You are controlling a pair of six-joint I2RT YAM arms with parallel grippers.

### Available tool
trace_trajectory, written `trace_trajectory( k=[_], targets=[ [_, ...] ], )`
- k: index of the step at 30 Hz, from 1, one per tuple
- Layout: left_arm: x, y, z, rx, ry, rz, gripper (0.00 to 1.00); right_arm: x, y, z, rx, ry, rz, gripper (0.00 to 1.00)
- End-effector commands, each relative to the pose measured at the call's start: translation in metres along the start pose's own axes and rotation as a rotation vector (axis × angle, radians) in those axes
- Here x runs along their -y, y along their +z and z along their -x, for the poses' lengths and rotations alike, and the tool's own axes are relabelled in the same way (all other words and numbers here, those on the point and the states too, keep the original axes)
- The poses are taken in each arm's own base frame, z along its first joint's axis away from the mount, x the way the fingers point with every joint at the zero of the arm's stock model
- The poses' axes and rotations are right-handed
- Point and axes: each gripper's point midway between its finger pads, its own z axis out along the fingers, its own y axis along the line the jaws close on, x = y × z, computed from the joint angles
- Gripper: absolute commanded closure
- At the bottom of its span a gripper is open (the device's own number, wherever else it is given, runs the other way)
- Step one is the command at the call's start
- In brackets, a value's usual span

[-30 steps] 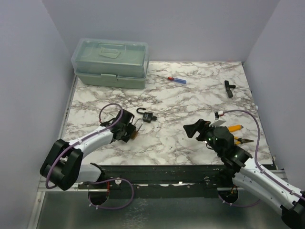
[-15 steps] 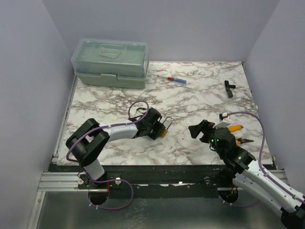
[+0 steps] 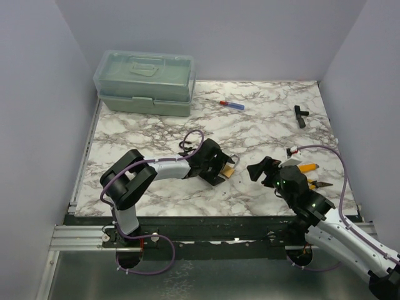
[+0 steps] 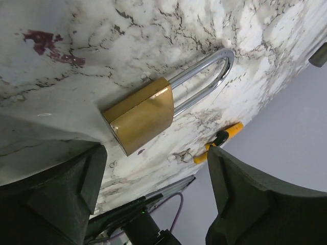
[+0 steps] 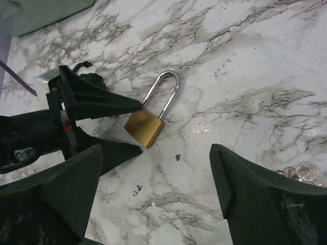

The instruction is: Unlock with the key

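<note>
Padlock (image 4: 140,120) of brass lay flat on the marble table (image 3: 262,125), near the middle of its near half, with both legs of the steel shackle (image 4: 214,71) running into the body. My left gripper (image 3: 220,170) was low over the table with its jaws spread wide. The padlock's body sat just off the tips of my fingers (image 4: 56,199), in line with the gap between them, and I could see bare marble on both sides of it, so I held nothing. The shackle pointed away from that gripper.

My right gripper (image 5: 156,153) hung a little way to the right, also spread wide and empty, facing the padlock and the left fingers across open marble. The keys (image 5: 301,171) lay on the table at the lower right edge of the right wrist view, close beside my right-hand finger (image 5: 276,204) (only part of the bunch showed, so I could not tell how many there were).

Orange-handled pliers (image 3: 307,167) lay by my right arm. At the far edge stood a green toolbox (image 3: 145,81), lid down, with a red-and-blue screwdriver (image 3: 229,104) just right of it.
</note>
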Motion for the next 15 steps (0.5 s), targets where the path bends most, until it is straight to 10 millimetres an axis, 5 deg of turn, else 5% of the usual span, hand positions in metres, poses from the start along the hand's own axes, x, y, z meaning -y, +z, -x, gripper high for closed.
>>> trace_trajectory(
  k=[1, 9, 15],
  targets=[
    [-0.029, 0.008, -0.009, -0.045, 0.049, 0.092, 0.13, -0.009, 0.000, 0.007, -0.010, 0.012, 0.007, 0.09],
    [-0.008, -0.030, 0.015, 0.108, 0.272, 0.025, 0.17, -0.016, 0.011, -0.011, -0.170, 0.064, -0.091, 0.08],
    [-0.014, -0.048, 0.040, 0.225, 0.555, 0.034, 0.25, -0.020, 0.029, -0.040, -0.280, 0.062, -0.090, 0.13]
  ],
)
